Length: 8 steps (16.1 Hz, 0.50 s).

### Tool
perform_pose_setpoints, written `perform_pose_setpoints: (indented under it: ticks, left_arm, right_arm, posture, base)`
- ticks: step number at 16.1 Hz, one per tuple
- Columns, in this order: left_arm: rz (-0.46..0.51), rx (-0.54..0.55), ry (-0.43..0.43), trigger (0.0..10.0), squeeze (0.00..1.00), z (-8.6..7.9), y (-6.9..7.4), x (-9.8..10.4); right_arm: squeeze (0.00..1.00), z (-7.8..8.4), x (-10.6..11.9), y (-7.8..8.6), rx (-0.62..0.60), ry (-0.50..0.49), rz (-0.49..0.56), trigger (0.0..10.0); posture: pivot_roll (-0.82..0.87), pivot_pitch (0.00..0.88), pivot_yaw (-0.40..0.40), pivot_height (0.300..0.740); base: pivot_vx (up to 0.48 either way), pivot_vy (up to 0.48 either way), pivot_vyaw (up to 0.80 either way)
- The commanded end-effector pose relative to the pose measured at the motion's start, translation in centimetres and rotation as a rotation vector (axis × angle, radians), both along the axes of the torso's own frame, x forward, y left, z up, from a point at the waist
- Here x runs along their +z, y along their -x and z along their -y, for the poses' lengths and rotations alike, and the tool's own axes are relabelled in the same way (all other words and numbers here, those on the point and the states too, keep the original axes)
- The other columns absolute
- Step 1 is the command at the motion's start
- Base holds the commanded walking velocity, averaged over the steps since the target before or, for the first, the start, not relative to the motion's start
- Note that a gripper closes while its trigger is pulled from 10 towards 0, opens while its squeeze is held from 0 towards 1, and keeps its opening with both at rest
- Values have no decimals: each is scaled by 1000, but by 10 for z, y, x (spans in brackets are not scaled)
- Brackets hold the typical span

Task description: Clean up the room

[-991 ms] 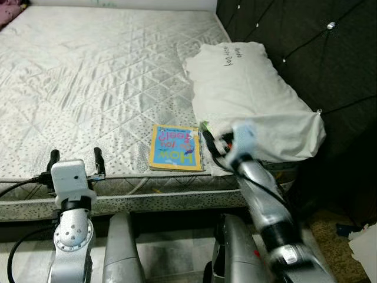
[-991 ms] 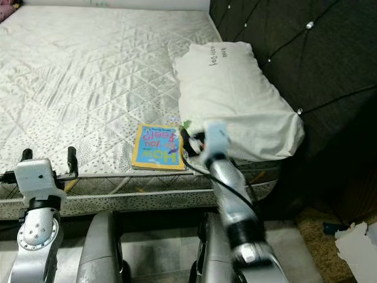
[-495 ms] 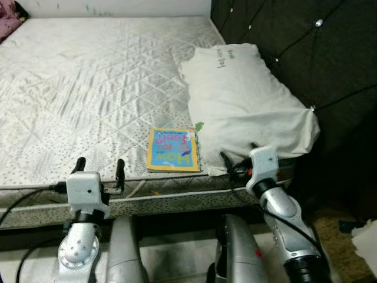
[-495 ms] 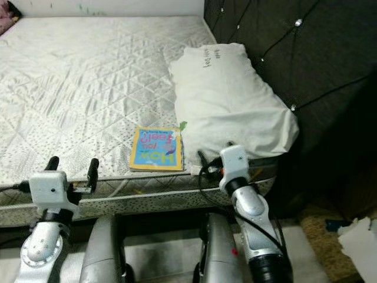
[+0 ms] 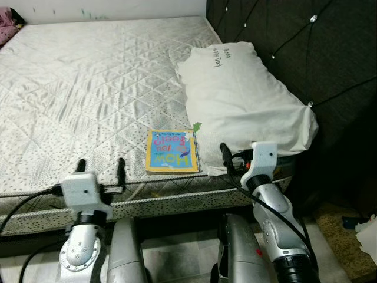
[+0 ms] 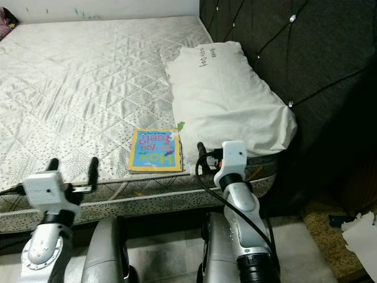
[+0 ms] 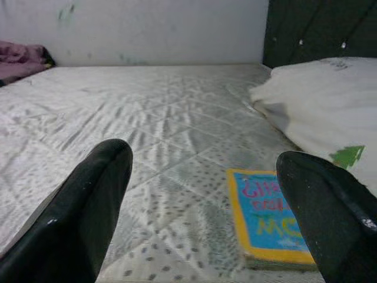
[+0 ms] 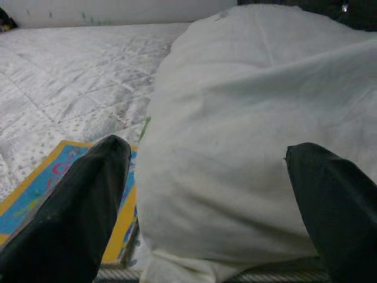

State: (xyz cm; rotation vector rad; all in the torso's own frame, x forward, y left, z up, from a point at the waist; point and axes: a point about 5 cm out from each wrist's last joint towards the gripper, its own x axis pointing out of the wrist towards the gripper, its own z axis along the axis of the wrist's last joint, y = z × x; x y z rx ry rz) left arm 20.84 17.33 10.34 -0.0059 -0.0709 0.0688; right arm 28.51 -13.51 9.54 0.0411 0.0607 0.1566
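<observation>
A bare quilted mattress [image 5: 88, 88] fills most of the scene, with a dark tufted headboard [image 5: 306, 53] along its right side and a pale wall [image 7: 147, 29] at the far end.

Nearest to the camera, both arms are raised at the near edge of the mattress. The left gripper [image 5: 100, 166] is at this edge, and its two black fingers [image 7: 88, 200] stand wide apart with nothing between them. They point over the mattress toward the far wall. The right gripper [image 5: 235, 154] is also at the near edge, and its fingers [image 8: 76, 206] are spread wide too, holding nothing.

A thin book [image 5: 172, 151] with a yellow border and a blue cover lies flat on the mattress, close to the near edge. It is ahead of the left fingers and toward their right side, just beside the right finger in the left wrist view. For the right gripper, the book lies just outside its left finger, low and near. The book is not touched by any finger.

Straight in front of the right fingers, and between them in the right wrist view, is a big white pillow [image 5: 244, 97]. Its near end is close to the fingertips and just beside the book. A small green tag [image 5: 197, 126] shows at the edge of the pillow next to the book. The pillow reaches away along the headboard.

At the far left corner some pink cloth [image 7: 20, 56] lies on the mattress.
</observation>
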Motion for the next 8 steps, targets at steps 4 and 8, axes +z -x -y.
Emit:
perform_pose_setpoints:
  ticks: [4, 8]
  left_arm:
    - [11, 12, 16, 10000, 0, 0, -6, 8]
    - [1, 28, 25, 10000, 0, 0, -4, 7]
  right_arm:
    - [0, -17, 17, -10, 77, -43, 47, 10000]
    - [0, -21, 18, -11, 99, -56, 40, 10000]
  posture:
    - [-42, 0, 8, 542]
    - [-30, 0, 1, 582]
  base:
    - [0, 0, 0]
    - [0, 0, -117]
